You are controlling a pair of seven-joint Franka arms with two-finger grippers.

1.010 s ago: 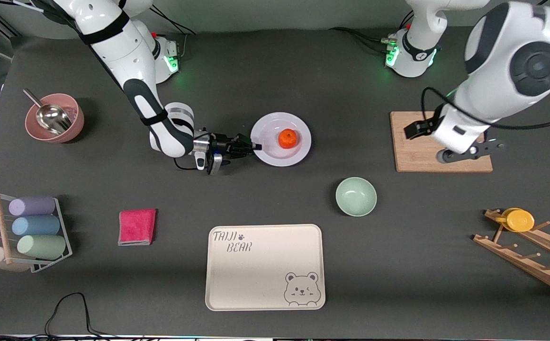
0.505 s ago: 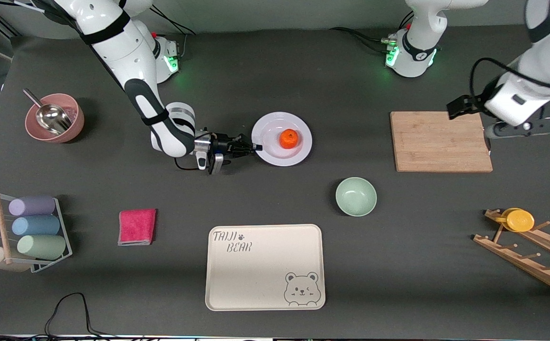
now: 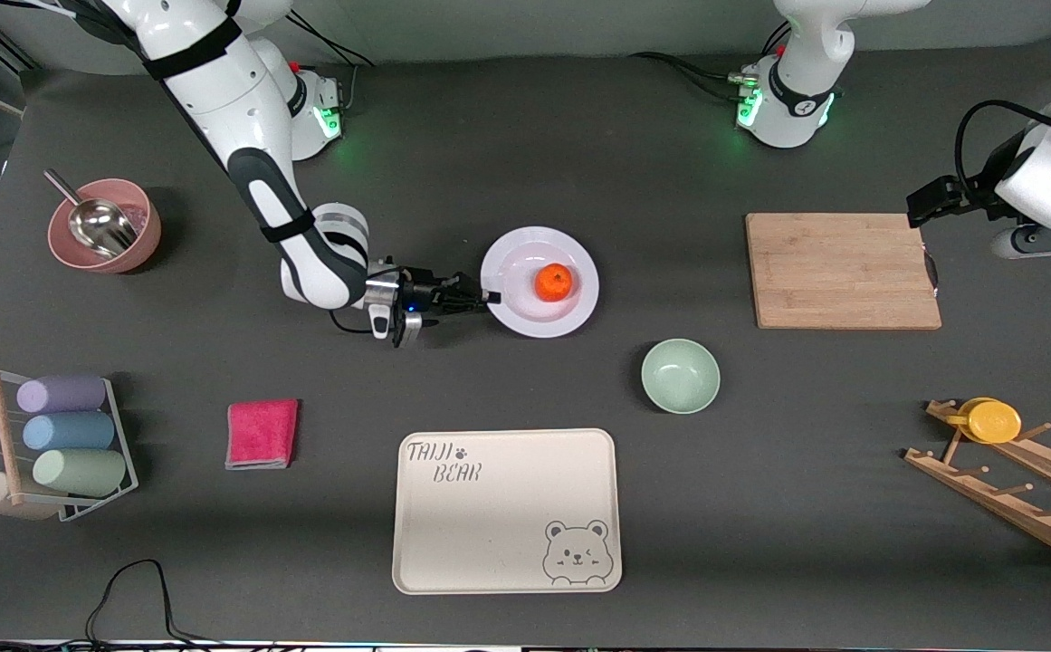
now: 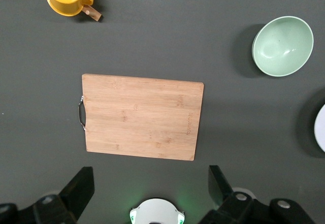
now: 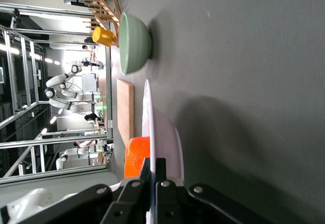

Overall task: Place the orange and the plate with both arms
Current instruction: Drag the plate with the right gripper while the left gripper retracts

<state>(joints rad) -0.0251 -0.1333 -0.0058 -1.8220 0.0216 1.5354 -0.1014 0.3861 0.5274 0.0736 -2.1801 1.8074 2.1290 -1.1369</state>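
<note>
White plate (image 3: 539,282) with orange (image 3: 554,282) is clamped by right tool (image 3: 485,297); left tool (image 4: 150,191) apart.

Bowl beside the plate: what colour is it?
Mint green bowl, plain, no pattern; clearest in the front view.

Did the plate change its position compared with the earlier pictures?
Yes. The plate, pinched at its rim by the right gripper and carrying the orange, has shifted slightly nearer the front camera, toward the bear tray.
</note>
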